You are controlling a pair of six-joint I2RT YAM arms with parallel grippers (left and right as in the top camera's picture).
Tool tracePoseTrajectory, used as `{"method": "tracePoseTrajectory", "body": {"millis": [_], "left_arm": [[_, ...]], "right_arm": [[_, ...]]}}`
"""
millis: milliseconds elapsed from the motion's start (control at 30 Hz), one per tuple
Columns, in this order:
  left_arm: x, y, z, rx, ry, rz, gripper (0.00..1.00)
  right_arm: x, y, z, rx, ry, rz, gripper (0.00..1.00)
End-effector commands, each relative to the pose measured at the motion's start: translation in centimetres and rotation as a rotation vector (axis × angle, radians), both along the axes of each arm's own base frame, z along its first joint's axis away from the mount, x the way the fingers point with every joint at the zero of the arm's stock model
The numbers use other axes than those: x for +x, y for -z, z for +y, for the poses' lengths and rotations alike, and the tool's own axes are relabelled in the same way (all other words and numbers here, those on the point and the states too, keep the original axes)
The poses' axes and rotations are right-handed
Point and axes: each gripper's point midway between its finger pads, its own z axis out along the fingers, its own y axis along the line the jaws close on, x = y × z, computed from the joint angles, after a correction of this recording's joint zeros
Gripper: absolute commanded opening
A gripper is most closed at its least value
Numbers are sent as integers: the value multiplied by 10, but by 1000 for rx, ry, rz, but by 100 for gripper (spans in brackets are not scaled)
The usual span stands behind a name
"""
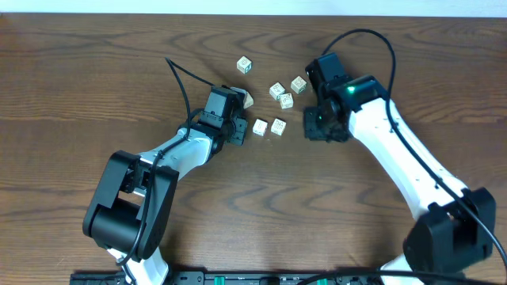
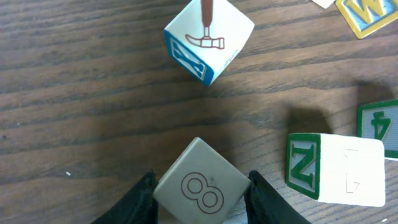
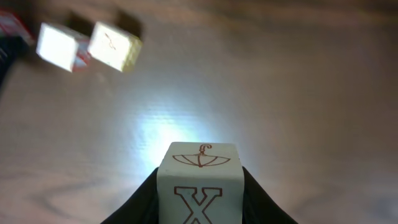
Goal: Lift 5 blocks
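Observation:
The blocks are small cream cubes. One marked 8 (image 2: 200,190) sits cornerwise between my left gripper's (image 2: 202,180) black fingers, which touch it on both sides; from overhead this block (image 1: 248,100) is hidden under the left gripper (image 1: 238,105). Ahead of it lies a hammer-marked block (image 2: 208,40), and to the right one marked N (image 2: 336,168). My right gripper (image 3: 199,177) is shut on a block with an X and an umbrella (image 3: 198,186). That block is hidden under the right gripper (image 1: 321,125) in the overhead view.
Loose blocks lie between the arms: one at the back (image 1: 244,65), one beside the left gripper, three clustered (image 1: 285,95), and two side by side (image 1: 269,126) nearer the front. The right wrist view shows two blurred blocks (image 3: 87,45) at upper left. The table is dark wood (image 1: 95,71).

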Motion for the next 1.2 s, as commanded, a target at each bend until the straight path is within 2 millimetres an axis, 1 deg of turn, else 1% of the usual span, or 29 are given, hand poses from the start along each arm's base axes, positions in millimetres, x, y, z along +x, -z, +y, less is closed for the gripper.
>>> {"method": "tracePoseTrajectory", "body": {"millis": [0, 100, 167, 367, 467, 533, 633, 733, 833, 933, 1033, 1167], "left_arm": [[-1, -2, -1, -9, -38, 23, 9], [-12, -1, -5, 4, -22, 53, 8], [-20, -3, -9, 12, -5, 69, 9], [-38, -23, -21, 15, 39, 71, 8], [-53, -30, -23, 27, 59, 95, 8], [-66, -31, -23, 41, 70, 125, 9], [-87, -25, -19, 57, 48, 187, 8], [-107, -12, -20, 59, 28, 240, 8], [-130, 1, -26, 76, 46, 282, 8], [-147, 9, -35, 86, 81, 299, 8], [-155, 10, -45, 77, 97, 297, 8], [-157, 6, -66, 37, 117, 266, 8]], "right_arm": [[-12, 1, -10, -49, 22, 5, 1], [-23, 11, -19, -77, 28, 21, 1], [-31, 22, -23, -84, 28, 33, 1], [-53, 52, -31, -94, 34, 80, 1], [-63, 66, -34, -101, 35, 105, 1], [-67, 73, -36, -105, 34, 113, 1], [-71, 83, -36, -95, 40, 121, 1], [-71, 88, -27, -45, 34, 119, 1], [-66, 88, -21, -22, 28, 96, 1], [-61, 88, -17, -10, 23, 72, 1], [-59, 90, -13, 2, 15, 60, 1], [-65, 99, -3, 43, -8, 66, 1]]}}
